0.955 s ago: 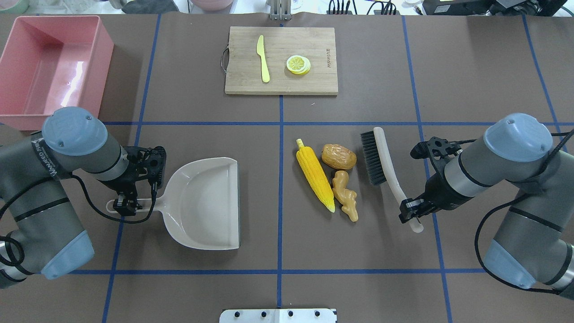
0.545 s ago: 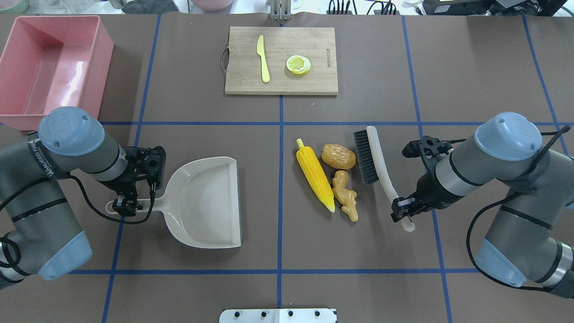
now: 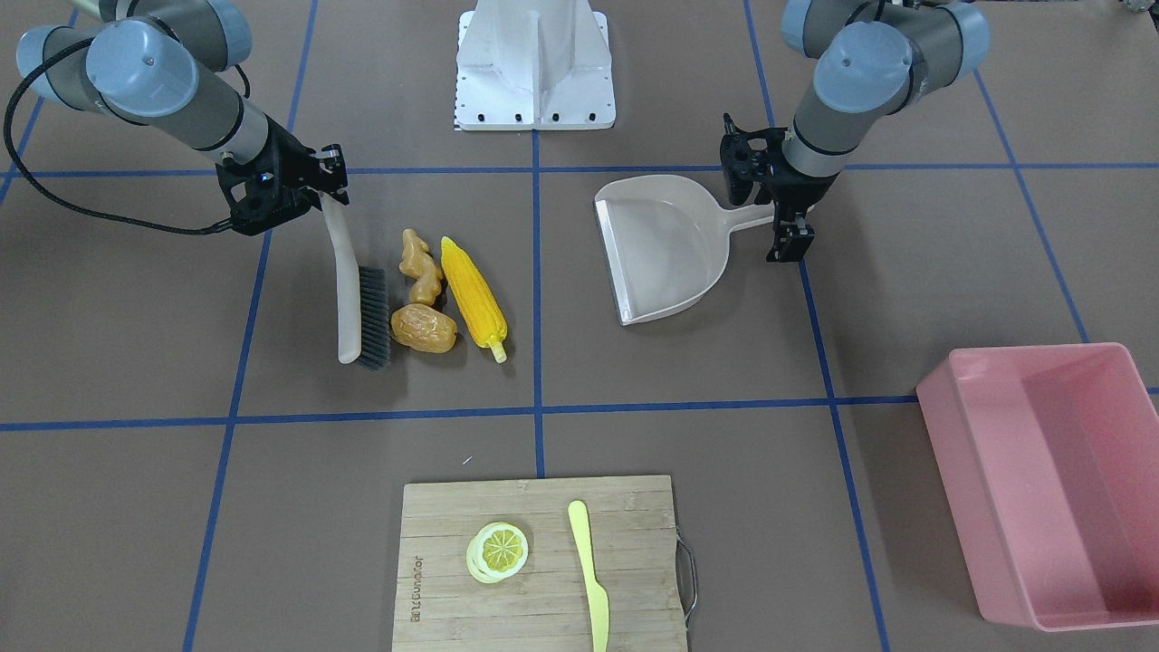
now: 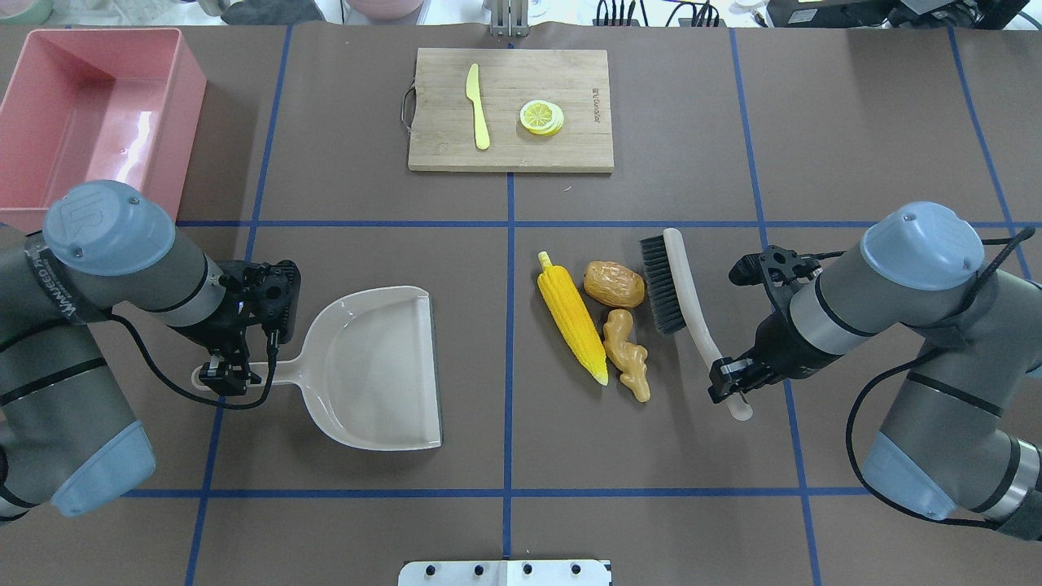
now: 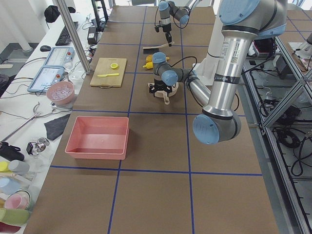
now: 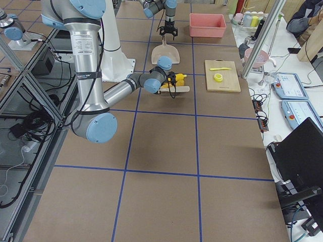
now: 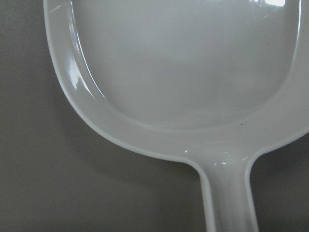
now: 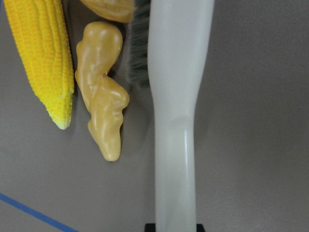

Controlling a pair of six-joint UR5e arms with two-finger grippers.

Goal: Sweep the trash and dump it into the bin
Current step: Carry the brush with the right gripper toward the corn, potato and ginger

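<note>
The yellow corn cob (image 4: 571,317), brown-orange potato (image 4: 614,284) and tan ginger root (image 4: 627,355) lie together right of the table's middle. My right gripper (image 4: 728,389) is shut on the handle of a white brush (image 4: 688,309). The brush's dark bristles are against the potato's right side. The wrist view shows the brush handle (image 8: 176,96) beside the ginger (image 8: 104,101) and corn (image 8: 41,53). My left gripper (image 4: 224,376) is open above the handle of the beige dustpan (image 4: 374,366), whose open mouth faces the trash. The pink bin (image 4: 189,89) stands empty at the far left.
A wooden cutting board (image 4: 511,150) at the back middle carries a pale yellow knife (image 4: 478,106) and a lemon slice (image 4: 542,116). The robot's base plate (image 4: 505,572) sits at the near edge. Blue tape lines cross the brown table.
My right gripper has carried the brush left, up to the potato. My left arm has shifted a little, and the dustpan has turned slightly on the table.
</note>
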